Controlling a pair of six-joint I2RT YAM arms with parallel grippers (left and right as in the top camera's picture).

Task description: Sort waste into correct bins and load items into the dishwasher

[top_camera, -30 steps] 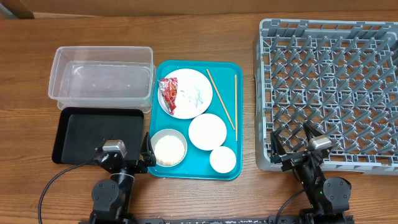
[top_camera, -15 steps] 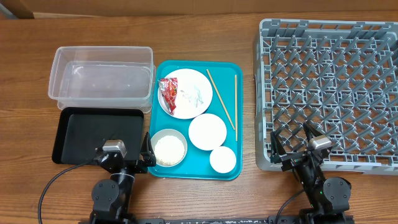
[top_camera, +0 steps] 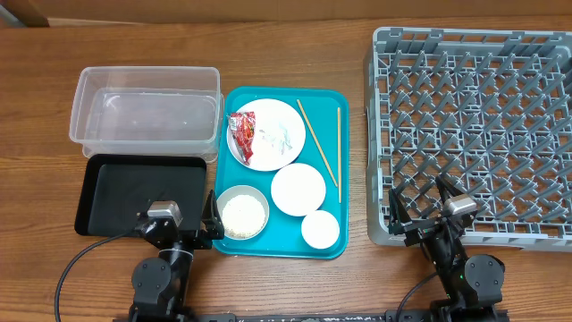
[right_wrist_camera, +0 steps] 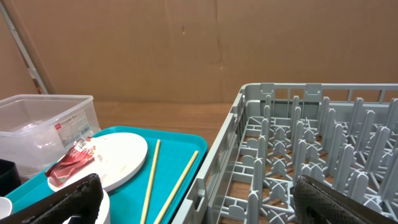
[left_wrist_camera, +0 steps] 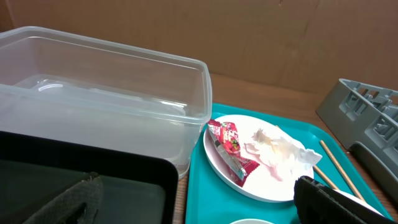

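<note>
A teal tray [top_camera: 234, 134] holds a white plate [top_camera: 284, 121] with a red snack wrapper [top_camera: 242, 131] and a crumpled white tissue [top_camera: 278, 136]. A bowl of rice [top_camera: 242, 213], an empty bowl [top_camera: 298, 189], a cup [top_camera: 320, 230] and two chopsticks [top_camera: 315, 141] also lie on it. The clear tub [top_camera: 147, 113] and black tray [top_camera: 138, 192] sit left. The grey dish rack [top_camera: 474, 125] sits right. My left gripper [top_camera: 180, 231] is open and empty at the front left. My right gripper [top_camera: 427, 217] is open and empty at the rack's front edge.
The wrist views show the plate with wrapper [left_wrist_camera: 227, 142] and tissue [left_wrist_camera: 278, 149], the tub [left_wrist_camera: 93, 99], the chopsticks [right_wrist_camera: 149, 180] and the rack [right_wrist_camera: 311, 155]. Brown wooden table [top_camera: 295, 54] all round; a cardboard wall stands behind.
</note>
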